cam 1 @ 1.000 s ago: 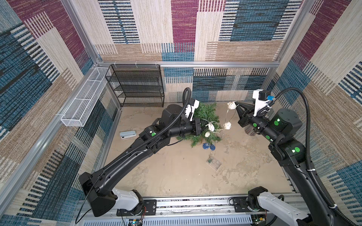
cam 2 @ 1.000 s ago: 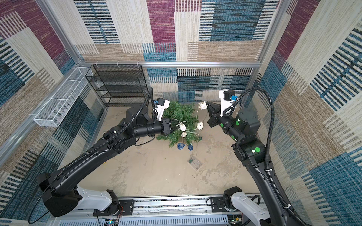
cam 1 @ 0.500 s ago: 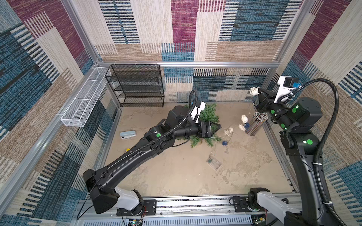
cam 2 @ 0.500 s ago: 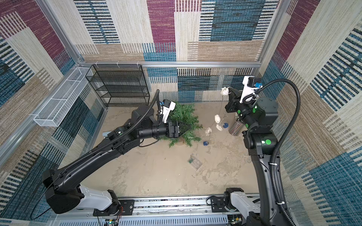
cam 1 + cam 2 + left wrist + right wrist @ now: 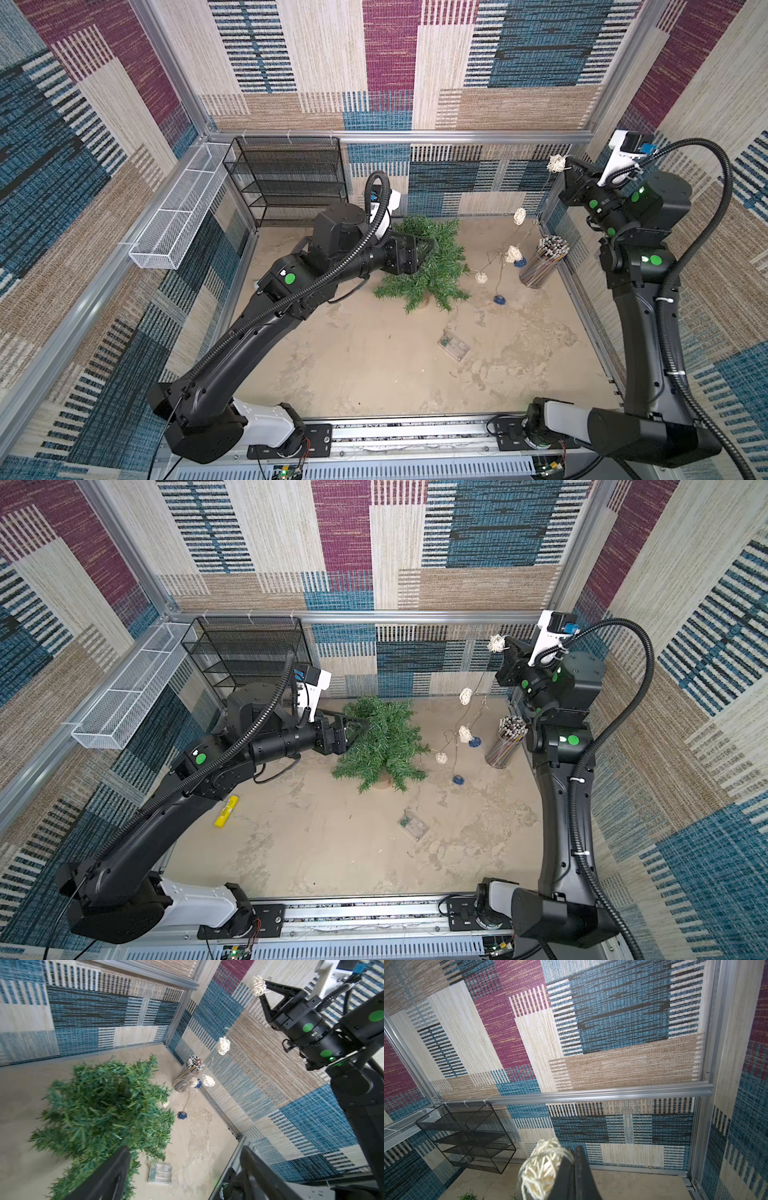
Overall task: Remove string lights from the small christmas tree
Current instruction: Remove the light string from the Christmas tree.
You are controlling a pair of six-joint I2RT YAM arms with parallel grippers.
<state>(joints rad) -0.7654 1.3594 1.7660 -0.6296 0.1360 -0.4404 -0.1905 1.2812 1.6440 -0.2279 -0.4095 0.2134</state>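
The small christmas tree (image 5: 428, 266) (image 5: 380, 742) (image 5: 104, 1109) stands on the sandy floor. My left gripper (image 5: 428, 253) (image 5: 357, 729) (image 5: 185, 1159) is open at the tree's top left side, with branches beside one finger. My right gripper (image 5: 567, 164) (image 5: 509, 644) (image 5: 574, 1151) is raised high at the back right, shut on the string lights (image 5: 513, 252) (image 5: 465, 733) (image 5: 223, 1046) just by a cream ball (image 5: 542, 1165). The strand hangs down to the right of the tree. Its clear battery box (image 5: 453, 345) (image 5: 412, 825) (image 5: 160, 1174) lies on the floor.
A clear cylinder of coloured sticks (image 5: 542, 266) (image 5: 505, 744) stands at the right wall, close behind the hanging strand. A black mesh shelf (image 5: 291, 183) stands at the back left, with a white wire basket (image 5: 178, 208) on the left wall. A yellow item (image 5: 226, 811) lies under my left arm.
My right gripper has risen and swung to the back right, drawing the string lights off the tree. My left gripper has opened at the tree's top.
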